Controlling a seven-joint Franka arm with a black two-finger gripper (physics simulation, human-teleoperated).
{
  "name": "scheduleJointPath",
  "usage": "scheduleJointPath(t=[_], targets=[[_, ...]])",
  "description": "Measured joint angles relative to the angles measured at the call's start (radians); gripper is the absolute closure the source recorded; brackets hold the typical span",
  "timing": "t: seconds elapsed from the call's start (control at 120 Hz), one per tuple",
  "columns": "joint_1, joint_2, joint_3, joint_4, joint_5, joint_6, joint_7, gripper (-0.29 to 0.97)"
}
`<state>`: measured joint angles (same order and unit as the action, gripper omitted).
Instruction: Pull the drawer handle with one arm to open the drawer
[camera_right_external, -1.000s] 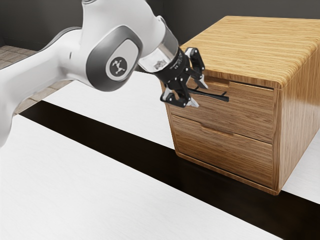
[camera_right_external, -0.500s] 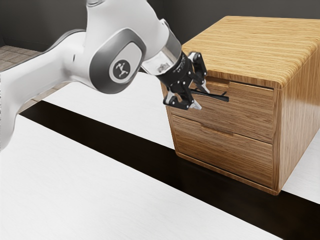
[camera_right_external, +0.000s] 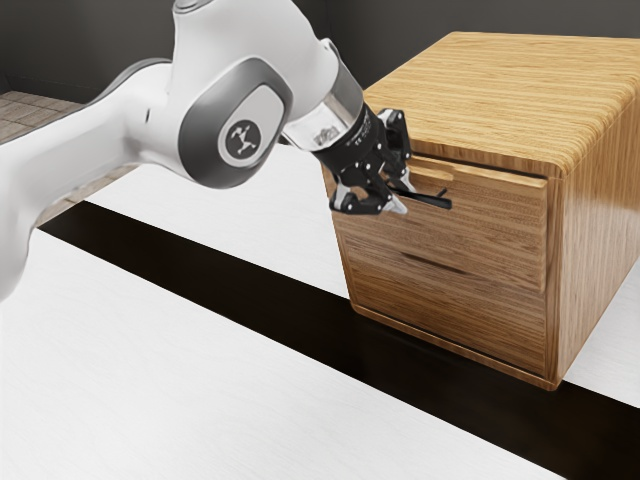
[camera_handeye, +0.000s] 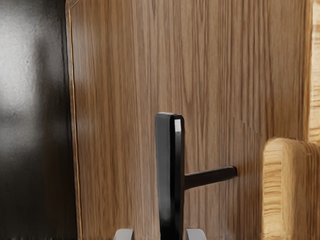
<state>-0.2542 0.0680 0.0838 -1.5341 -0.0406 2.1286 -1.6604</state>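
The pincer is still open around the black handle, with a gap on one side of its bar. The handle sticks out from the top drawer of the wooden cabinet, near the middle of the drawer's front. The cabinet stands on the black-and-white striped surface.

The white arm stretches from nine o'clock toward three o'clock. Its black pincer is still open around the handle.

Wooden top drawer, black bar handle, stands slightly open.
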Motion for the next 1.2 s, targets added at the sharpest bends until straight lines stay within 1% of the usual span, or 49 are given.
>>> scheduleJointPath(t=[0.417,0.567,0.767,0.95,1.2], targets=[[-0.001,-0.007,-0.005,-0.003,-0.028,0.000,0.006,0.69],[-0.006,-0.029,-0.006,-0.011,-0.030,-0.004,0.007,0.69],[-0.015,-0.043,0.000,-0.034,-0.030,-0.014,0.009,0.68],[-0.020,-0.082,0.003,-0.067,-0.030,-0.017,0.010,0.68],[-0.028,-0.093,0.009,-0.088,-0.030,-0.020,0.011,0.68]])
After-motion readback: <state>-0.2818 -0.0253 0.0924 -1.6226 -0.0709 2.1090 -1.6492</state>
